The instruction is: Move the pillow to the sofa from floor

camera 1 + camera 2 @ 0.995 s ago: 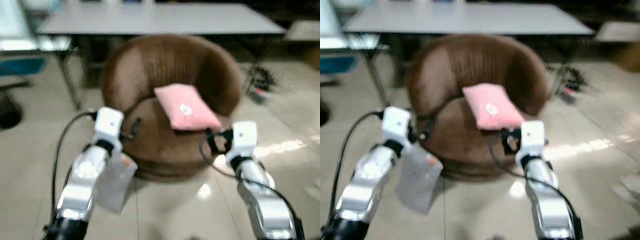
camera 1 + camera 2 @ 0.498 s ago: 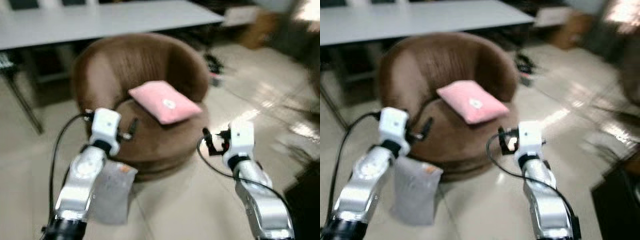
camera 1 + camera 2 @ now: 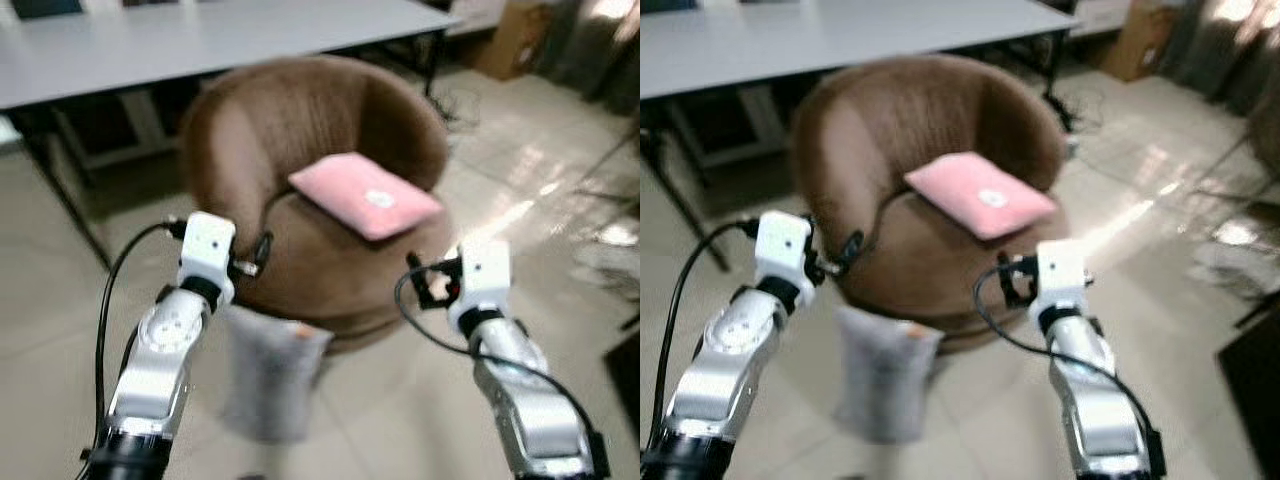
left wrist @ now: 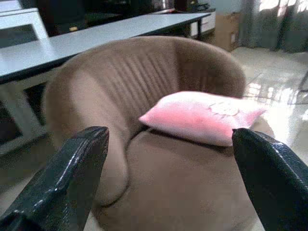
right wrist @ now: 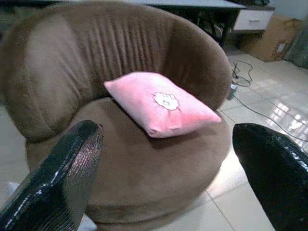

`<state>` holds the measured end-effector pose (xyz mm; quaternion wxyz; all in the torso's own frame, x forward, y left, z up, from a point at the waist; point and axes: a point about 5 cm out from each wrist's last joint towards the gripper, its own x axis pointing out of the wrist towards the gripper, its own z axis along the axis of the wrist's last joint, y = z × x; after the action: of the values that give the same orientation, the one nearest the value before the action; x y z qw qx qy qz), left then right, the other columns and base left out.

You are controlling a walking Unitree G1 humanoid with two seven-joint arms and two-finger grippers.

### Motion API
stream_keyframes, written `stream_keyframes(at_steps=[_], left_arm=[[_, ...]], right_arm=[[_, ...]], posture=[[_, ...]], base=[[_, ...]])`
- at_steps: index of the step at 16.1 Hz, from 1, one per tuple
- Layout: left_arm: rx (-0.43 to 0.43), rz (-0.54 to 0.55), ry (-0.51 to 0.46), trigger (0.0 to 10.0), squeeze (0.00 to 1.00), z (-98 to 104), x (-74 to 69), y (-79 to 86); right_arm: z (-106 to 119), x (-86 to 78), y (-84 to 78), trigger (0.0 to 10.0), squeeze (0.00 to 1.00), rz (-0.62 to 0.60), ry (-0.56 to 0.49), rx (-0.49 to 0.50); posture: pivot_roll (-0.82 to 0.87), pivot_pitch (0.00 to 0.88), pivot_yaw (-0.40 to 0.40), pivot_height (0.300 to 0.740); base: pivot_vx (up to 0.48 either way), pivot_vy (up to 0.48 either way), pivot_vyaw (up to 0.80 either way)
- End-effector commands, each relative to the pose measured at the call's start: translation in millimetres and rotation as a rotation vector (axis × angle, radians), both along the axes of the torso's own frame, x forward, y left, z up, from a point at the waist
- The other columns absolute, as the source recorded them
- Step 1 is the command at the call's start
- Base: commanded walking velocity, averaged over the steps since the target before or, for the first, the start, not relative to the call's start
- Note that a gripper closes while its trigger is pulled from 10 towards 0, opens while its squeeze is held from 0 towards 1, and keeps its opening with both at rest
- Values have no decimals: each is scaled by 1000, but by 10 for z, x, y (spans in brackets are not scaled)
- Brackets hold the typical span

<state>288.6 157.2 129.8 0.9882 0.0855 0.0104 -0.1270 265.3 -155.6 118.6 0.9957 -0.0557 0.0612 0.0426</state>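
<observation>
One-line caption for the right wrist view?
Pink pillow resting on the round brown sofa, framed by the open right end effector.

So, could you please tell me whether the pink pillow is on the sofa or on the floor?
On the sofa: the pink pillow lies flat on the brown sofa's seat cushion, clear of the floor.

This looks like an office or lab room partly furnished as a lounge. A long grey table on thin dark legs (image 3: 200,45) runs along the back above a glossy floor of large pale tiles (image 3: 520,180), with a brown cardboard box (image 3: 515,40) and loose black cables (image 5: 248,77) lying by the far wall. In front of the table stands a round brown fabric tub sofa (image 3: 310,130) with a pink square pillow (image 3: 365,195) on its seat.
</observation>
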Motion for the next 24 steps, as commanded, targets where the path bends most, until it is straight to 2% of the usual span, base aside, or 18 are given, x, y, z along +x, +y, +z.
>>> stream_keyframes(at_steps=[1, 3, 22, 24], left_arm=[[1, -26, -4, 10000, 0, 22, 16, -82], [3, -27, -5, 10000, 0, 29, 22, -84], [19, -55, -3, 10000, 0, 24, 53, -125], [21, -57, -7, 10000, 0, 23, 54, -127]], right_arm=[[-10, -15, -84, 10000, 0, -30, 10, -14], [-22, -17, -90, 10000, 0, -39, 21, -7], [-87, -108, -72, 10000, 0, -85, 58, 17], [-93, -110, -66, 10000, 0, -82, 58, 14]], posture=[[-34, 4, -12, 740], [-32, 6, -11, 740], [-41, 10, 13, 740], [-40, 0, 18, 740]], base=[[0, 480, 0], [0, 480, 0], [0, 480, -800], [0, 480, 0]])
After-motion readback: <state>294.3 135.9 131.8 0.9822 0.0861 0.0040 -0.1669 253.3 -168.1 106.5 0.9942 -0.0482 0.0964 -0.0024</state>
